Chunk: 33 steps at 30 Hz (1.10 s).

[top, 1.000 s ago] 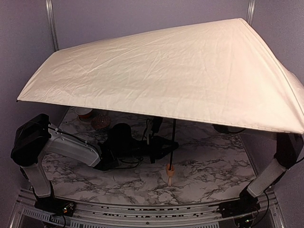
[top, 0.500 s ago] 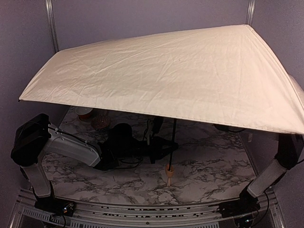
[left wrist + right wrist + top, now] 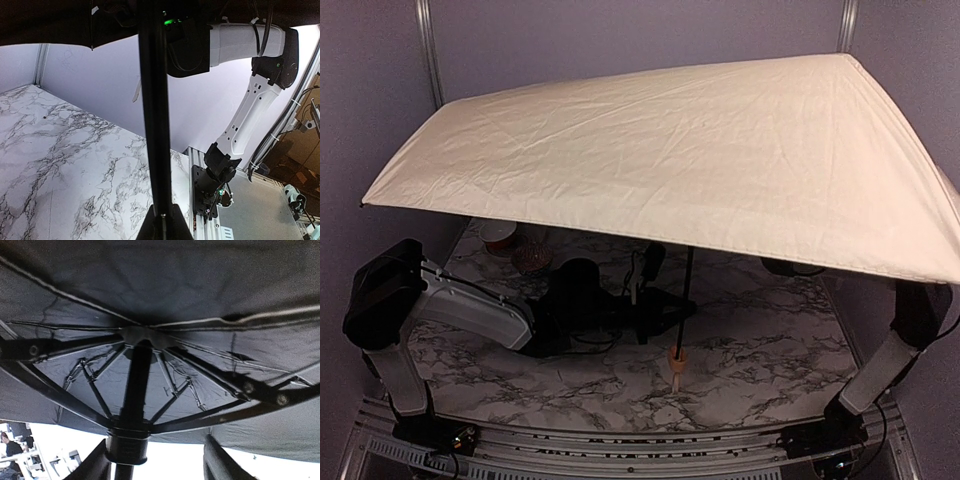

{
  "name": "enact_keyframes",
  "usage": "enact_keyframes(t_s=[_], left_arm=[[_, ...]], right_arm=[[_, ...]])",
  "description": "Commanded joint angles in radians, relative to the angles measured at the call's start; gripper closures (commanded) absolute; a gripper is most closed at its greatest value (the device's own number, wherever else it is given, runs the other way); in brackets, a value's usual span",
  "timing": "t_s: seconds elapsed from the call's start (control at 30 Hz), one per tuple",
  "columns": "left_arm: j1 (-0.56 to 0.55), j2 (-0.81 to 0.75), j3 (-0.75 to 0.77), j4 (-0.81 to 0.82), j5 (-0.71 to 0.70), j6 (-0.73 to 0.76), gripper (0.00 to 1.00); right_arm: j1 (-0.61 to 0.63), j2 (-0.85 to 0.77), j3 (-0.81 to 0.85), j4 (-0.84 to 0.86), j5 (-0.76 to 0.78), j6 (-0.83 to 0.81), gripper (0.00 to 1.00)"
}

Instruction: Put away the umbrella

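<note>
Umbrella (image 3: 670, 160) stands open; your left gripper (image 3: 161, 222) pinches its shaft (image 3: 155, 125), your right gripper (image 3: 156, 450) has jaws spread around it.

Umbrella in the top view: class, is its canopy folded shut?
No, the umbrella is spread wide open, its cream canopy hanging over most of the table.

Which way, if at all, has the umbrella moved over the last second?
Yes, slightly. The umbrella has swung right: its far corner now sits under the right wall post, having been left of it.
</note>
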Motion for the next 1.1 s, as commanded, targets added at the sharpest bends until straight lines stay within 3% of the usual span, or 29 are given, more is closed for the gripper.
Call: enact_keyframes(t_s=[0.0, 0.07, 0.2, 0.37, 0.9, 1.07], left_arm=[[-0.006, -0.019, 0.048, 0.064, 0.017, 0.036, 1.0], [-0.005, -0.019, 0.048, 0.064, 0.017, 0.038, 1.0], [-0.005, -0.018, 0.045, 0.064, 0.017, 0.037, 1.0], [-0.006, -0.018, 0.047, 0.064, 0.017, 0.033, 1.0], [-0.01, -0.003, 0.063, 0.072, 0.002, 0.008, 1.0], [-0.01, -0.004, 0.057, 0.072, 0.0, 0.006, 1.0]], right_arm=[[0.006, -0.008, 0.039, 0.022, 0.012, -0.005, 0.47], [0.006, -0.009, 0.039, 0.024, 0.01, -0.005, 0.49], [0.007, -0.016, 0.039, 0.023, 0.013, -0.016, 0.4], [0.007, -0.022, 0.013, 0.069, 0.05, -0.011, 0.51], [0.02, 0.001, 0.024, 0.088, 0.074, -0.017, 0.48], [0.02, 0.008, 0.031, 0.084, 0.077, -0.021, 0.61]])
